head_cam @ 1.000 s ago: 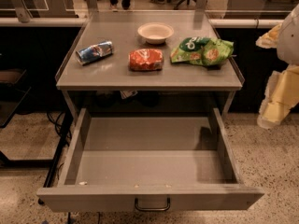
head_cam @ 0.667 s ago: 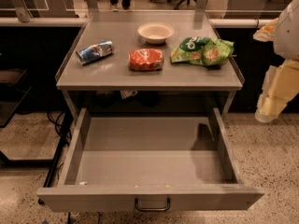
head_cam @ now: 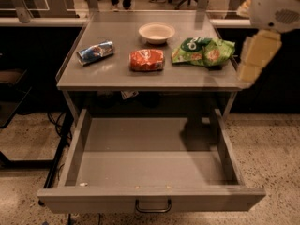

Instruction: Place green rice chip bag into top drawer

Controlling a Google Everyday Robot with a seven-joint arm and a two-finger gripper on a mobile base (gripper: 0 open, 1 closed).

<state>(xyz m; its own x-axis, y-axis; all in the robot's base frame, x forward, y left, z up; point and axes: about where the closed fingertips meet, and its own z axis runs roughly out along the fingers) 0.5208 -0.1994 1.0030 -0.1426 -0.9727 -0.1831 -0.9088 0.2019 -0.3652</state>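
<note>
Camera view, contents as I find them.

1. Green rice chip bag (head_cam: 202,52): lies flat on the right rear part of the table top (head_cam: 117,76), untouched, just right of the red-orange snack bag (head_cam: 146,60). Not yet in my hold.
2. Top drawer (head_cam: 93,203): pulled fully out below the table, floor bare save a few crumbs by the front panel; handle (head_cam: 153,206) at centre front. Ready to receive.
3. My gripper (head_cam: 253,60): at the right edge, beside the table's right rim and near the bag. Whether it is open or closed I cannot tell; I see nothing carried in it.
4. Also on the table: a white bowl (head_cam: 156,32) at the rear centre, a blue can (head_cam: 95,52) on its side at left.

Change noted: over the last second my arm has risen and drawn inward from the right, toward the bag. I judge this the approach; the grasp and the transfer to the drawer remain to be done.
</note>
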